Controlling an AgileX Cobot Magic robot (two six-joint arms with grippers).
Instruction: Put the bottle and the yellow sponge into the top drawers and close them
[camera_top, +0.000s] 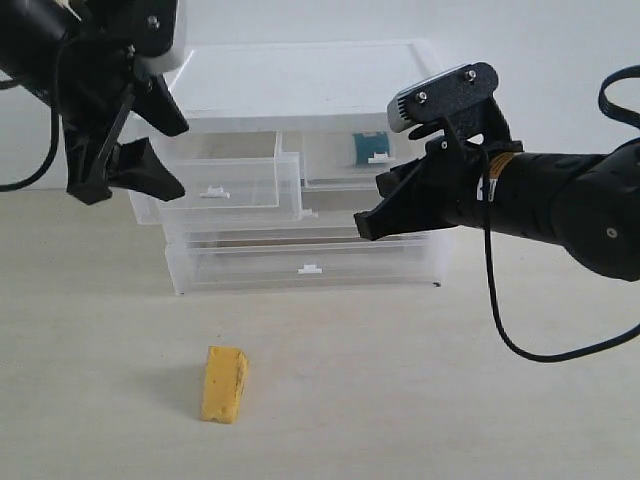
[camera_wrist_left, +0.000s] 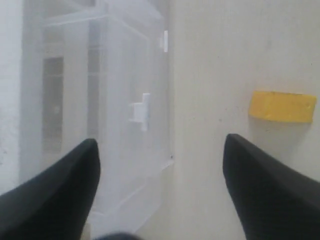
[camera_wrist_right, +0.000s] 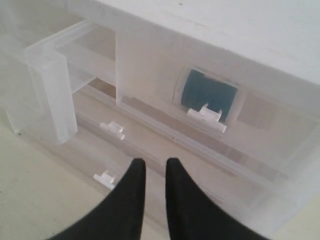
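Left end effector (camera_top: 184, 160) hangs at the cabinet's (camera_top: 300, 75) upper left corner, fingers spread wide w/ nothing between them. It's just beside the left top drawer (camera_top: 225, 180), which sticks out of the cabinet front, open. We see nothing inside it.

The sponge (camera_top: 225, 385) lies on the desk (camera_top: 450, 400) in front of the cabinet, well apart from both end effectors and much lower than the left one. In the left wrist view it sits outside the gap between the fingers, untouched.

The right top drawer (camera_top: 340, 160) is in or nearly in; we can't tell if it's fully shut. The bottle (camera_top: 371, 148) lies inside it, teal label showing thru the plastic.

Right end effector (camera_wrist_right: 154, 164) hovers in front of the cabinet's right part, fingers almost pressed together, holding nothing. It's near the right drawer and the bottle sits behind that drawer's front.
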